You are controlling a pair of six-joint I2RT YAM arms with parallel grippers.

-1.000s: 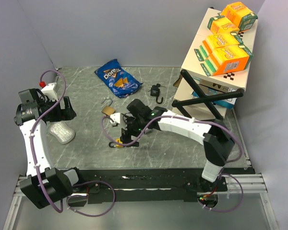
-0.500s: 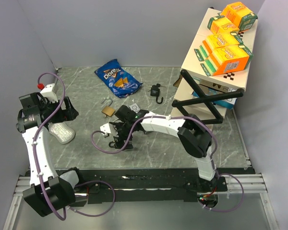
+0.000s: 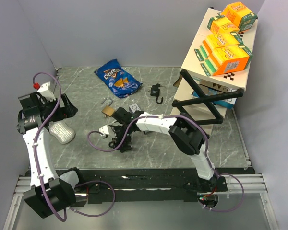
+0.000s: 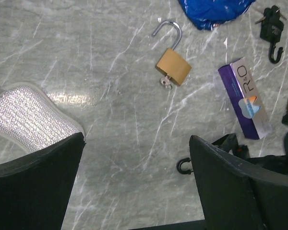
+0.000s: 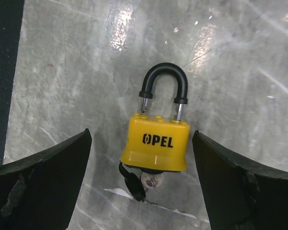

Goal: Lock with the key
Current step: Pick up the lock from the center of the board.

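A yellow padlock (image 5: pixel 156 143) lettered OPEL, key (image 5: pixel 151 181) in its base, lies between the right hand's (image 5: pixel 141 139) wide-apart fingers (image 5: pixel 48 182); the left hand (image 4: pixel 137 139) gapes too.

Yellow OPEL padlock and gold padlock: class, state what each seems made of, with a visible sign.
Yellow OPEL padlock: probably plastic-coated body, smooth uniform yellow; black-sleeved shackle, bare metal ends. Gold padlock: likely brass, dull golden body; silvery metal shackle.

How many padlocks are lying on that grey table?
3. A yellow padlock lies inside the open right gripper; a brass padlock, shackle open, sits mid-table; a small black padlock lies near the blue chip bag. Others may be hidden.
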